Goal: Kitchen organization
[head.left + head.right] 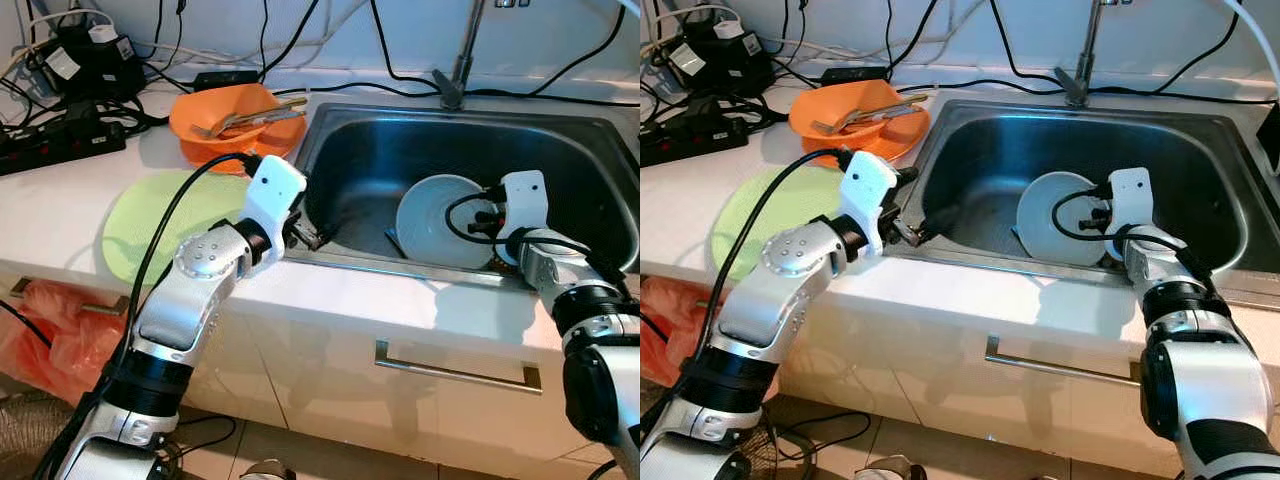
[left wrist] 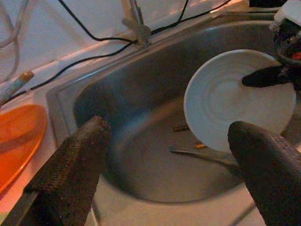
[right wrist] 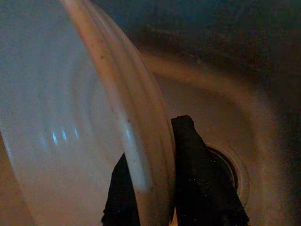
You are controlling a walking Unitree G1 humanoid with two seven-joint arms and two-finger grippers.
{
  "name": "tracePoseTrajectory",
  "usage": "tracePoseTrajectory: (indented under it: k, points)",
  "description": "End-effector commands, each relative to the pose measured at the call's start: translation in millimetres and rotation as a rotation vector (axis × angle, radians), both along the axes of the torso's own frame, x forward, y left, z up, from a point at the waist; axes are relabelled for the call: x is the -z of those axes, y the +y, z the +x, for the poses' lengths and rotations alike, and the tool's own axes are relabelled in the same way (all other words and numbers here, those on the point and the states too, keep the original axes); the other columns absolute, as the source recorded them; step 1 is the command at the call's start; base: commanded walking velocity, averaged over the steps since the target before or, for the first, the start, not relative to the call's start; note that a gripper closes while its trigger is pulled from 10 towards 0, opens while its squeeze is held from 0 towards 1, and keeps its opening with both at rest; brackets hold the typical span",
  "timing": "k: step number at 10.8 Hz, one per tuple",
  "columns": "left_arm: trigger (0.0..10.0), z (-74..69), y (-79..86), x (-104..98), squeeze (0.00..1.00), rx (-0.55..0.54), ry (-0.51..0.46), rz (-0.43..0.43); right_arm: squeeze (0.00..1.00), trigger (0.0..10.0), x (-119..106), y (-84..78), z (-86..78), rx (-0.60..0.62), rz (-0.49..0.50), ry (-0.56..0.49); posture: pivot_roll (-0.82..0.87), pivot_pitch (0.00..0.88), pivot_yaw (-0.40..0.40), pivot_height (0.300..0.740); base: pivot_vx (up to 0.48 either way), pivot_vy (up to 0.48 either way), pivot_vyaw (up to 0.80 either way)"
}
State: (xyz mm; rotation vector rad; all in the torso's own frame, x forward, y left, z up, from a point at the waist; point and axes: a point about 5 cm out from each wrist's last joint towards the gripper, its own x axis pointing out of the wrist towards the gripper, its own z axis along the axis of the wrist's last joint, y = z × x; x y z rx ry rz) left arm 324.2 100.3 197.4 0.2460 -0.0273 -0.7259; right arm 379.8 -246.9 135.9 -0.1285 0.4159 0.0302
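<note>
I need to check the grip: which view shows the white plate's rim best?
Right wrist view: the white plate rim sits clamped by the right hand. Head views show it tilted in the sink; left wrist shows its face.

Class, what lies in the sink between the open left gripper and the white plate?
In the left wrist view, bare steel sink floor, with a utensil near the white plate beyond the left gripper.

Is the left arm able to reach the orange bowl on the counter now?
Probably yes. The left end effector hovers open at the sink's left rim, the orange bowl sits close behind it, and nothing stands between them.
</note>
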Motion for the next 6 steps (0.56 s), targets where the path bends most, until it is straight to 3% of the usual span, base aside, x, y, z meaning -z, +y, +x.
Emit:
tracePoseTrajectory:
  k: [1, 2, 6]
  points:
    - [10.0, -1.6, -0.5, -7.8, 1.0, 0.019, -0.016, -0.001, 0.54, 10.0, -6.7, -3.5, 1.8, -0.006, -0.015, -0.02, 0.19, 0.04, 0.065, 0.74, 0.0, 0.0, 0.0]
    - [10.0, -3.1, -1.9, -7.4, 1.0, 0.03, 0.002, -0.002, 1.0, 10.0, -5.3, -8.0, 0.0, 0.004, -0.014, -0.016, 0.18, 0.04, 0.063, 0.74, 0.0, 0.0, 0.0]
    - [10.0, -3.9, -0.5, -6.1, 1.0, 0.032, 0.017, 0.01, 1.0, 10.0, -3.2, -6.6, -0.3, -0.002, -0.002, -0.014, 0.19, 0.04, 0.059, 0.74, 0.0, 0.0, 0.0]
